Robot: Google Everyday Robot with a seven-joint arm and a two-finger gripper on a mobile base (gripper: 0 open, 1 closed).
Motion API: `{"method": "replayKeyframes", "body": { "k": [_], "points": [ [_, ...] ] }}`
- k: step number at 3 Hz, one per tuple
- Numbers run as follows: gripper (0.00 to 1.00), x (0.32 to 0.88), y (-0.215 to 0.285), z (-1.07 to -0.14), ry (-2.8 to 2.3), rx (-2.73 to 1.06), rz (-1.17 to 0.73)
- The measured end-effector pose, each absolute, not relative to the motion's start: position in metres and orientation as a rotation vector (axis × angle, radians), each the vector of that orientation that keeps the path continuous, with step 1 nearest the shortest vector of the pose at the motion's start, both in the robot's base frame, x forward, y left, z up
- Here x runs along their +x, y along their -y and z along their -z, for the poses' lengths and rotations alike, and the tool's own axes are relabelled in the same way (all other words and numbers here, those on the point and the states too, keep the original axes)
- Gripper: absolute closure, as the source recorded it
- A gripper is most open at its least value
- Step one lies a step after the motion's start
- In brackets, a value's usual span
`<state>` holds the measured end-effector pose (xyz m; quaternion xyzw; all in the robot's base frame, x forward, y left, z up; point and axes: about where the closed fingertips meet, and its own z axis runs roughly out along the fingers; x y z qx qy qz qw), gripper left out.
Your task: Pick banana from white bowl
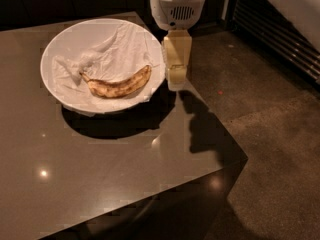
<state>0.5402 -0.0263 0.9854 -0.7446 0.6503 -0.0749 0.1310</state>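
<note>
The banana (120, 84) is curved, yellow with brown speckles, and lies in the near half of the white bowl (60, 91), its dark stem pointing left. The bowl is wide and shallow, lined with crumpled white paper (107, 51), and stands on the dark table at the back left. My gripper (176, 81) hangs from the white wrist housing (178, 6) just right of the bowl's right rim, close beside it and above the table's right edge. It is empty and apart from the banana.
The glossy dark table (100, 174) ends close to the gripper on the right, with a corner at the front right (242, 159). Beyond is speckled floor (270, 99). A slatted dark unit (280, 34) stands at the back right.
</note>
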Motion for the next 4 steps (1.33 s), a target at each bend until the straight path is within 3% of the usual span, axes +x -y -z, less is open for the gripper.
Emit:
{"method": "replayKeyframes", "body": {
  "k": [1,3,4],
  "points": [
    [0.02,0.558,0.009,-0.974,-1.857,-2.212,0.134],
    [0.22,0.582,-0.008,-0.955,-1.856,-2.246,0.028],
    [0.24,0.593,-0.022,-0.944,-1.834,-2.295,0.018]
  ]
}}
